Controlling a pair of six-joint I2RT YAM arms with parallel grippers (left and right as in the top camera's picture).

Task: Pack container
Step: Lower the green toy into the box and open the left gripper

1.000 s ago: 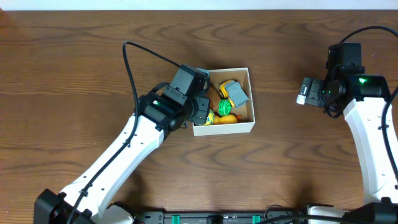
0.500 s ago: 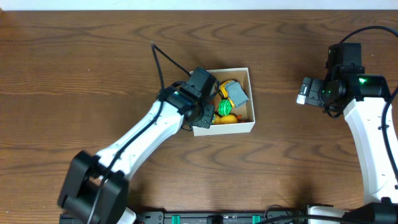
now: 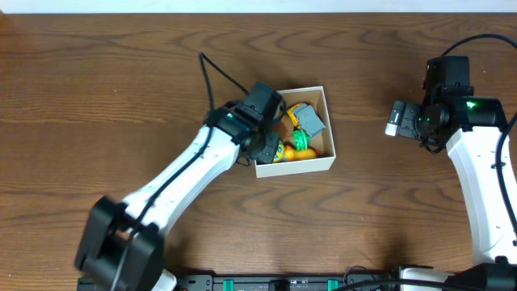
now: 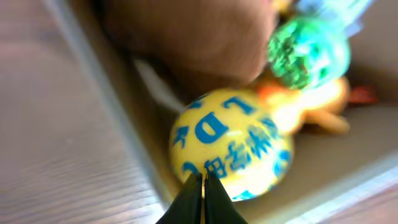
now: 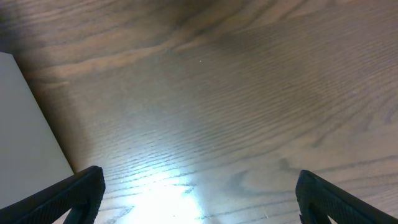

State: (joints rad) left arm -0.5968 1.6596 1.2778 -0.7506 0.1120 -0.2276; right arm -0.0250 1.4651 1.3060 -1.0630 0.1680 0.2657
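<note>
The container (image 3: 296, 166), a small white box with a brown inside, stands mid-table with several toys in it. A yellow ball with blue letters (image 4: 230, 144) lies in its near-left corner (image 3: 275, 153). Beside the ball are a green ball (image 4: 308, 53) (image 3: 301, 141) and an orange toy (image 4: 311, 102). A grey and yellow toy (image 3: 306, 120) lies farther back. My left gripper (image 4: 203, 185) (image 3: 270, 142) is shut and holds nothing. Its tips sit just over the container's left wall, against the yellow ball. My right gripper (image 5: 199, 190) (image 3: 393, 119) hovers open over bare wood, to the right of the container.
The table is dark brown wood (image 3: 97, 89). A black cable (image 3: 218, 73) loops up from my left arm to the left of the container. In the right wrist view, a pale flat surface (image 5: 28, 124) fills the left edge.
My left gripper has pressed down into the container's left side. The green ball has shifted right and the container has been nudged slightly. The right arm has not moved.
</note>
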